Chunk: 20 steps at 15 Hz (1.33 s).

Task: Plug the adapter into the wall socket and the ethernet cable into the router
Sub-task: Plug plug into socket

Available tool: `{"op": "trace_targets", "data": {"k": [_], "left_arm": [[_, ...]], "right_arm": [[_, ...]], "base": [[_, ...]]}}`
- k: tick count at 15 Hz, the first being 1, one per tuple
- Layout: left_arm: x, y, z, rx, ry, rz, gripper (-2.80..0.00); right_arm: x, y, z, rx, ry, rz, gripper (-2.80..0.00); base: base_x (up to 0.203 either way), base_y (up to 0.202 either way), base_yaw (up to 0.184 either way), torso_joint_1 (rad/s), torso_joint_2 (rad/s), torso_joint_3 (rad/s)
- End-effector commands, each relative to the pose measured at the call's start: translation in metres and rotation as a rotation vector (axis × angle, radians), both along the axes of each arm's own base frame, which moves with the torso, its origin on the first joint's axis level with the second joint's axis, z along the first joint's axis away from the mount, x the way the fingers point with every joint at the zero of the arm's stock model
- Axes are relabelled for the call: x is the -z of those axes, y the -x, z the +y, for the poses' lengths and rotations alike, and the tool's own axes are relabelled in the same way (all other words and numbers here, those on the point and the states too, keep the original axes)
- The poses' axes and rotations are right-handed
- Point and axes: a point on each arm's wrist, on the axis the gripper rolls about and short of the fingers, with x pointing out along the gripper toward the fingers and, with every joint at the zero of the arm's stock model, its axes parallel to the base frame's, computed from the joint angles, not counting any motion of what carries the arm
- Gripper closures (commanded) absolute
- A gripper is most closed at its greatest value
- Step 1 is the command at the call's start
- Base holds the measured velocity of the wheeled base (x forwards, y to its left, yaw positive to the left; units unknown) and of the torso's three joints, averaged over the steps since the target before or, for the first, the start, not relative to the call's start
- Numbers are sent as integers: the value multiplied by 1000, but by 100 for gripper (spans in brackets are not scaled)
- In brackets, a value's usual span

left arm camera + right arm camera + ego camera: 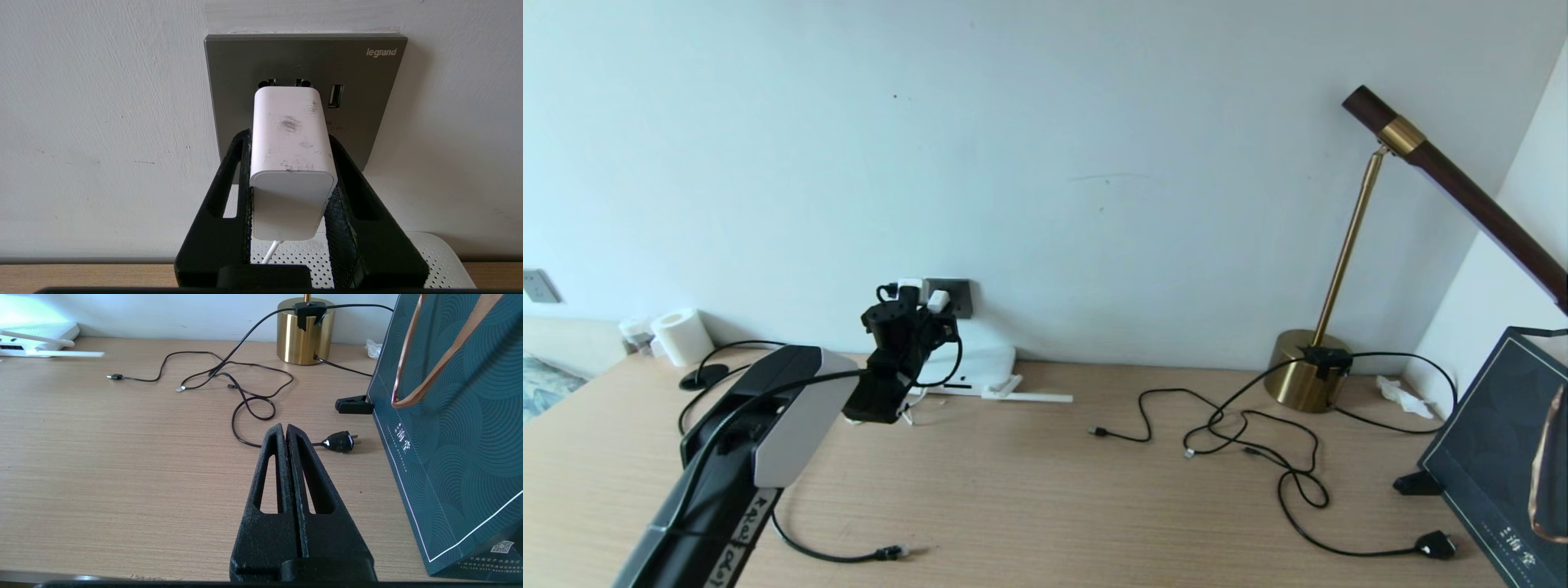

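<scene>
1. Nearest, the ethernet cable (pixel 849 555) lies loose on the desk (pixel 1045 490), its clear tip by the near edge, pointing right; bare desk spreads to its right.
2. The right gripper (pixel 286 430) hovers well above the desk with its jaws pressed together, holding nothing. Just past it lies a black plug (pixel 339 442); a dark green bag (pixel 457 449) stands close on its right, what it holds hidden.
3. Mid-desk, thin black cables (pixel 1241 441) loop across the right half, leaving open wood to the left.
4. Farther, the router (pixel 984 371) sits against the wall, an antenna lying flat to the right.
5. Above it, the left gripper (pixel 291 139) clasps the adapter (pixel 288 139) by its sides, its front end at the wall socket (pixel 367 102), just below two upper holes; whether it is fully seated I cannot tell. Its white cord hangs down.
6. At the far right a brass lamp (pixel 1311 380) stands; at the far left, a paper roll (pixel 682 335).
</scene>
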Motion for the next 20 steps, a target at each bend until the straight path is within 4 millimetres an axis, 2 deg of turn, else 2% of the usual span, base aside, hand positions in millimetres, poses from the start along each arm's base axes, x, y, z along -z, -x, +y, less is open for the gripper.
{"op": "trace_targets", "data": {"k": [1,13,20], "left_arm": [[0,0,0,-1,1,-4,0],[4,-1,0,1,3,12,0],[-1,0,-1,4,40,20,0]], "right_arm": [[0,0,0,0,0,1,0],[0,0,0,0,0,1,0],[0,0,0,0,0,1,0]], "base": [[0,0,0,0,0,0],[0,0,0,0,0,0],[0,0,0,0,0,0]]}}
